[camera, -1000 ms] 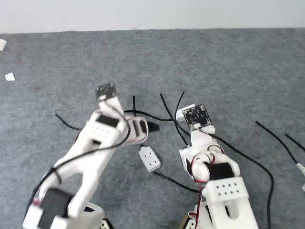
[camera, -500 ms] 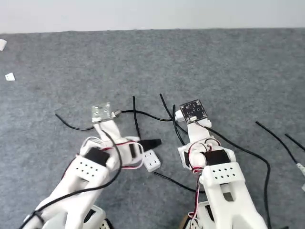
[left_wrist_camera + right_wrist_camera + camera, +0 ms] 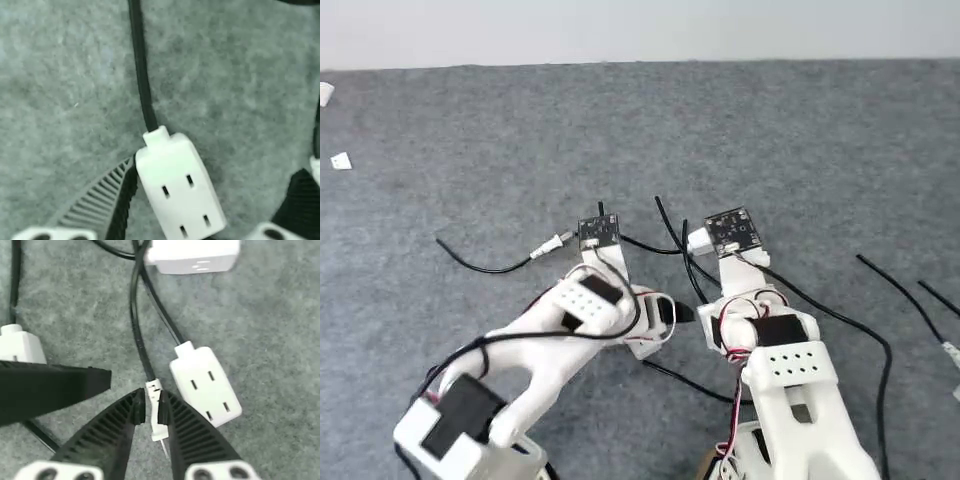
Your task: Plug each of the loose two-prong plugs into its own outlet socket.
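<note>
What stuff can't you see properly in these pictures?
- High view: the left arm covers the outlet socket beneath it.
- High view: the right arm hides the plug clamped in the right gripper.
- Right wrist view: the picture's edge cuts off the far socket, and a black finger partly hides a second socket.
- Left wrist view: the edge cuts off the outlet socket's end.

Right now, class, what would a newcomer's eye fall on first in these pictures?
The right hand is shut on a small white two-prong plug, close beside a white plastic outlet block. The left hand stands open around another white outlet block. Both blocks lie on grey carpet strewn with black cables.
</note>
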Robot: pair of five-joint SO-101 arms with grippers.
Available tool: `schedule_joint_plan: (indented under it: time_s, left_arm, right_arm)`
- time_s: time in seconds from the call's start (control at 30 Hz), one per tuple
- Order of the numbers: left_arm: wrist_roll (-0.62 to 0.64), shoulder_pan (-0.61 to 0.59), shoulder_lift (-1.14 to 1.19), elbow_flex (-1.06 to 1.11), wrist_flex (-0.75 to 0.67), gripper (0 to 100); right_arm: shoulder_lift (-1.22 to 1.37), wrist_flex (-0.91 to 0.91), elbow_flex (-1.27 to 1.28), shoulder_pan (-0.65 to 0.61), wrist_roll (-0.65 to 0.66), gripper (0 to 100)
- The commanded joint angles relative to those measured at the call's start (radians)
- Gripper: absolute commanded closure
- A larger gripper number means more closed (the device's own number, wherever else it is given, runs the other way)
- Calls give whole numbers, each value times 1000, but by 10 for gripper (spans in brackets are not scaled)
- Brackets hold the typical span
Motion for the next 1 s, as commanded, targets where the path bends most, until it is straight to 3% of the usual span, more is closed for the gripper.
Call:
schedule_joint_plan:
  time_s: [0.0, 0.1, 0.2, 0.37, 0.43, 0.5, 0.83, 0.97]
  left_arm:
    - [25, -9, 35, -56, 34, 563]
    - [26, -9, 35, -48, 38, 570]
    - [-3, -11, 2, -15, 34, 648]
    - [-130, -21, -163, 74, -23, 1000]
    - [-146, -43, -232, 130, -58, 953]
    - [-163, -75, -285, 162, -64, 990]
    - [-374, -144, -336, 193, 32, 986]
    - [-344, -158, -334, 205, -26, 986]
  right_arm:
    - [-30, -13, -57, 10, 6, 951]
    - [-31, -13, -57, 10, 6, 954]
    - [-31, -13, -58, 12, 6, 955]
    - [-31, -13, -58, 12, 8, 956]
    - [-31, -13, -58, 12, 8, 956]
    - [-31, -15, -58, 12, 8, 956]
    - [-24, -19, -58, 10, 8, 956]
    - [-22, -19, -57, 8, 8, 956]
